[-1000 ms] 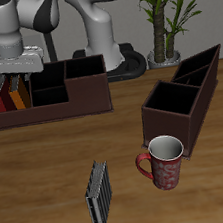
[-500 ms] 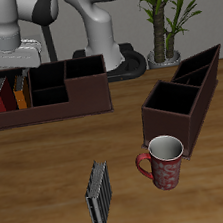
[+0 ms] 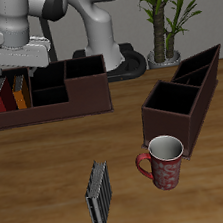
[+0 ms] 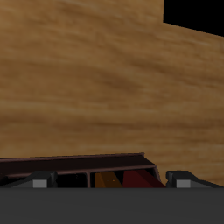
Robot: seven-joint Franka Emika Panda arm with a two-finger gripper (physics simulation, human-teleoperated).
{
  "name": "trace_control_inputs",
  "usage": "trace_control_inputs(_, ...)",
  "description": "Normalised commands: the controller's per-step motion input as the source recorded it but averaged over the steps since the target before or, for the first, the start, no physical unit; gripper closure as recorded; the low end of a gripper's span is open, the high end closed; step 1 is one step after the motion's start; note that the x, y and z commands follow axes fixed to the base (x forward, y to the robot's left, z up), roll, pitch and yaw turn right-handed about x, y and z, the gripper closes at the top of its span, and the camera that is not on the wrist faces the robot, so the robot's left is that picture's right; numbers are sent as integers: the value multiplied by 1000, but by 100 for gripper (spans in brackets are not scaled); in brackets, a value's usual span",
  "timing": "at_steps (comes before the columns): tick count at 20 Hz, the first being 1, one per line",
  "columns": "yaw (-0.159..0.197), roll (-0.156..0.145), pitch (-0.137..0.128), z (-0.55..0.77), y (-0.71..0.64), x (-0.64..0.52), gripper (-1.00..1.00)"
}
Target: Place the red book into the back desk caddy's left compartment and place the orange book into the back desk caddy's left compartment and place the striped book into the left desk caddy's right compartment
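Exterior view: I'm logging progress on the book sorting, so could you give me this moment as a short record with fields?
red book: standing in the back desk caddy, end compartment
orange book: same compartment, beside the red book
striped book: on the table, near the front edge, untouched
right desk caddy: compartments in view hold no book
mug: upright, before the right desk caddy
gripper: above the books, holding nothing visible

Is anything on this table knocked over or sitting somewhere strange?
One thing stands out: the striped book stands alone on the bare wood near the table's front edge, beside the red mug, while the red book and orange book stand neatly in the back desk caddy. Nothing looks spilled or damaged.
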Motion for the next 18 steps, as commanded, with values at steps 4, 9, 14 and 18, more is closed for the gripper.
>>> trace_control_inputs(4,-2,39,26,84,172,550,-100)
trace_control_inputs(9,6,28,12,149,367,599,-100)
trace_control_inputs(14,17,10,-8,175,389,582,-100)
trace_control_inputs(18,-6,-15,12,129,281,570,-100)
